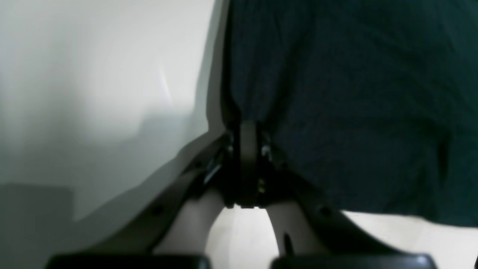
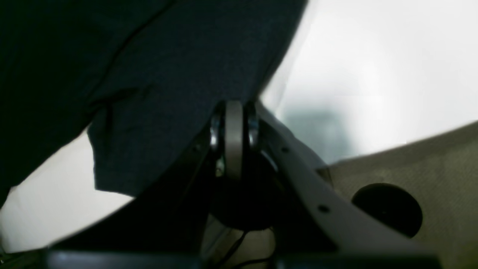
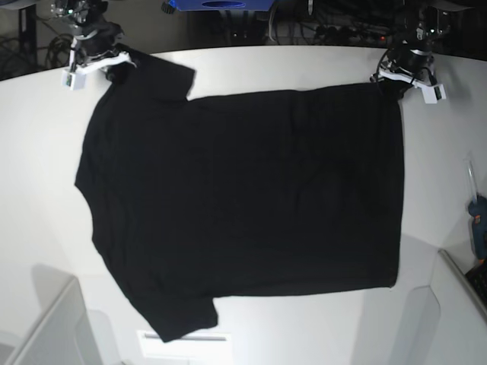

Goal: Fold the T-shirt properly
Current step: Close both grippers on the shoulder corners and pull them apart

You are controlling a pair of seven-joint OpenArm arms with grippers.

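The black T-shirt [image 3: 243,198] lies spread flat on the white table [image 3: 38,175], sleeves to the left and hem to the right; no print shows. My right gripper [image 3: 114,67] is shut on the far sleeve at the back left; in the right wrist view the closed fingers [image 2: 234,123] pinch the dark cloth [image 2: 168,74]. My left gripper [image 3: 389,80] is shut on the far hem corner at the back right; in the left wrist view the closed fingers [image 1: 248,142] hold the cloth edge [image 1: 354,93].
A blue-handled tool [image 3: 478,220] lies at the table's right edge. Grey bins stand at the front left [image 3: 46,327] and front right [image 3: 456,304]. A white strip [image 3: 183,338] lies by the near sleeve. Cables and gear crowd the back.
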